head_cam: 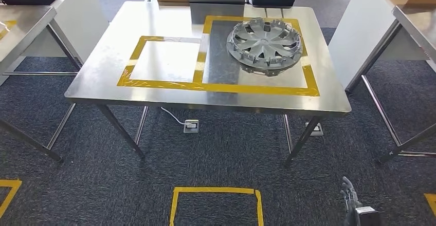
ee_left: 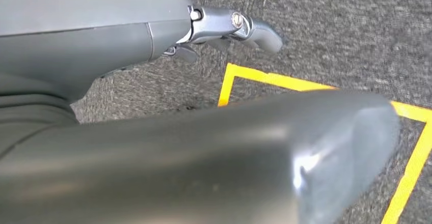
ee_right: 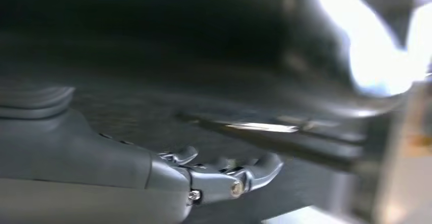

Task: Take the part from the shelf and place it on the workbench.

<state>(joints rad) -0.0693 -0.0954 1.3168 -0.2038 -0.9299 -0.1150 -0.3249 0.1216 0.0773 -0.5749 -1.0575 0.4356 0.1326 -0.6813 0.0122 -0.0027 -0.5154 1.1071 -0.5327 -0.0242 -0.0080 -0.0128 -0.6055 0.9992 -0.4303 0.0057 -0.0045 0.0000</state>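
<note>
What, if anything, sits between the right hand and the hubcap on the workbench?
Only open carpet and the workbench's near edge. The hubcap lies alone inside the right taped rectangle with nothing beside it. The right hand hangs low over the floor, holding nothing; the left hand is likewise over the carpet.

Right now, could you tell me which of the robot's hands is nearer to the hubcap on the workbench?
The right. The right hand hangs low in front of the workbench, on the hubcap's side. The left hand hangs over the carpet by yellow floor tape, its distance uncertain.
</note>
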